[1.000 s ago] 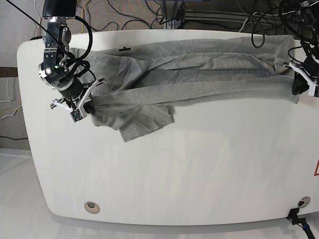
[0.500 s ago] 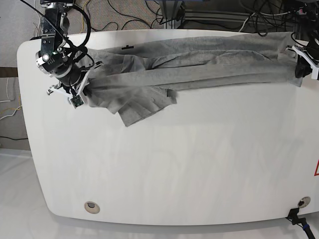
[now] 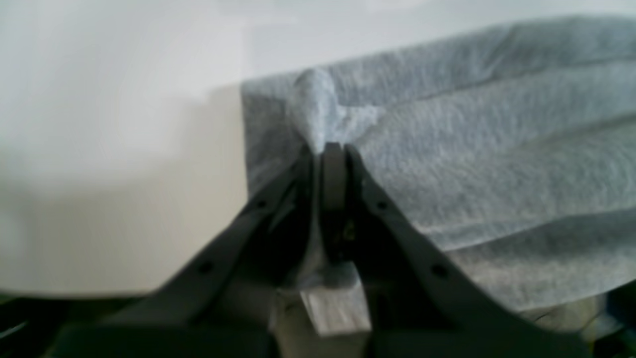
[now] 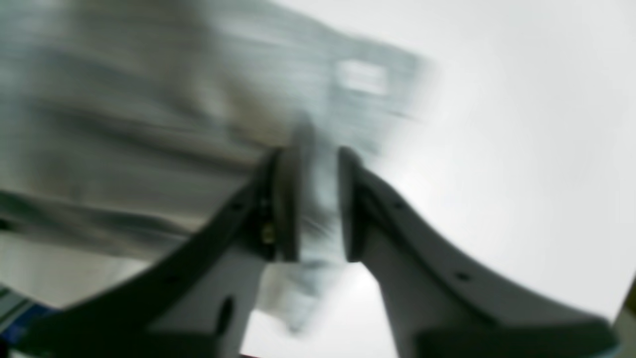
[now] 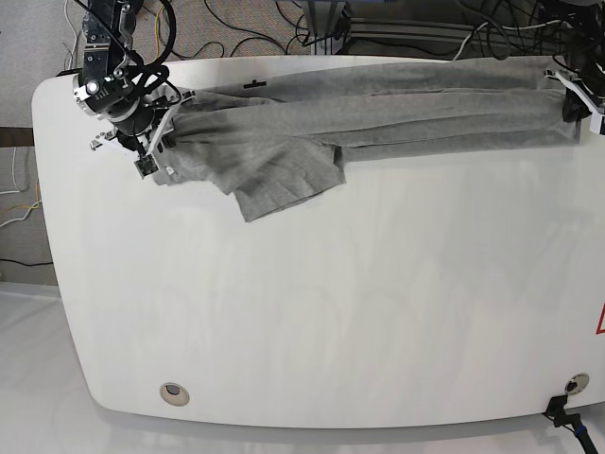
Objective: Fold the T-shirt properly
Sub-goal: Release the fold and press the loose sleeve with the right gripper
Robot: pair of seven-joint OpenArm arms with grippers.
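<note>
The T-shirt [image 5: 378,113] lay stretched as a long grey band along the far edge of the white bench [image 5: 331,312], running from the far left corner to the far right corner, with one loose flap [image 5: 284,184] hanging nearer than the rest toward the left of centre. The right gripper [image 5: 156,151], at the far left of the base view, was open over the shirt; its wrist view showed cloth lying beneath the parted jaws, though motion blur hid the detail. The left gripper [image 5: 570,106], at the far right edge of the bench, was clamped on the opposite end, and its wrist view showed the jaws pressed together with a tuft of fabric [image 3: 315,107] standing just past the tips. The step in hand appeared to be tensioning and laying the garment flat before the fold proper. To perform it well, both arms should probably hold equal height and pull evenly, so that the band does not twist. Tension should be enough to remove the lengthwise creases but not so great that the cloth slips from either grip. The loose flap would need to be drawn straight or tucked before any fold line is set, otherwise it is likely to be trapped as a wrinkle.
</note>
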